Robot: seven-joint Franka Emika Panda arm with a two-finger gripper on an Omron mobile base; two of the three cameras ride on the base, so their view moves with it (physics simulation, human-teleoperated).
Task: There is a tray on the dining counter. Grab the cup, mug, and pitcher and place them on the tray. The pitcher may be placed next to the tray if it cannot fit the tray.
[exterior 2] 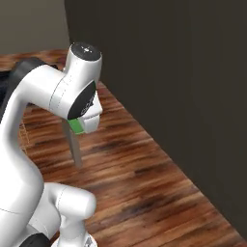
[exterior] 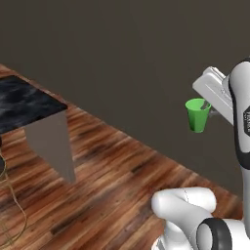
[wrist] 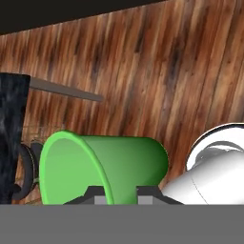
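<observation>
Gripper [wrist: 116, 194]: closed on the rim wall of the cup, one finger inside, one outside.
Cup [exterior: 197, 115]: bright green, held in the air above the wooden floor [exterior: 117, 171], well clear of it.
Dining counter [exterior: 24, 105]: black marble end, off to the left, well apart.
Wall [exterior: 127, 58]: dark, behind.

green cup [exterior: 197, 114], black-marble dining counter [exterior: 24, 102] — white-veined

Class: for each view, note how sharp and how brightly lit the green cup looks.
Left base view: cup slightly soft-edged, evenly lit against the dark wall. Right base view: a green sliver, shaded beneath the arm. Hand view: cup large, crisp, rim bright, no glare.
</observation>
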